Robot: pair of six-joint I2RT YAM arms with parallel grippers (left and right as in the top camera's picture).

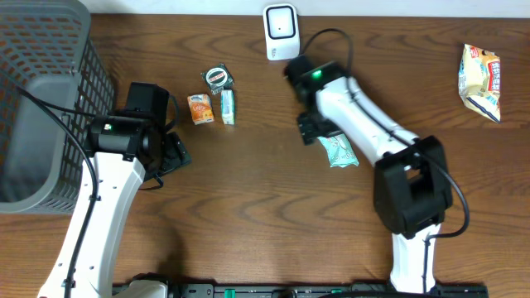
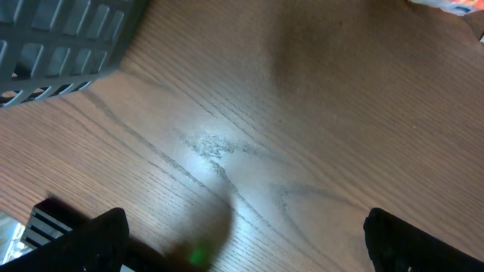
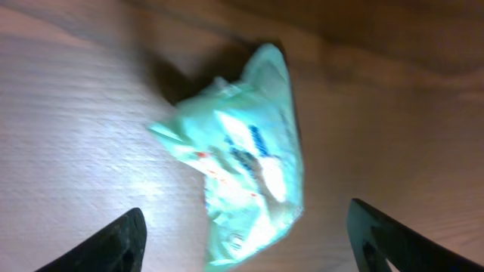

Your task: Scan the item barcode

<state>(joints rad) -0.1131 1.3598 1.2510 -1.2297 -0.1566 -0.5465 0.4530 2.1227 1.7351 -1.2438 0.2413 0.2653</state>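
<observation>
Hovering over the mint-green packet [image 3: 242, 159], the right gripper [image 3: 246, 245] has its jaws spread wide and grips nothing. The fingers straddle the packet's near end without touching it. The packet lies flat on the wooden table [image 1: 248, 190], mid-table and slightly right, well near of the white barcode scanner [image 1: 281, 31] at the far edge.

The left gripper [image 2: 249, 242] is also wide open and empty over bare wood, beside the grey basket [image 1: 50, 99].

Risks, as a guess: the packet looks limp and crumpled, so a pinch could catch only a fold or corner and it would sag or slip on the way to the scanner. No barcode shows on the upturned face. It is likely underneath or too blurred to read, so a lift without turning the packet could present the wrong side.

Orientation: from overhead the long axis runs diagonally, far-left to near-right, printed face up. Which end leads, I can't tell.
</observation>
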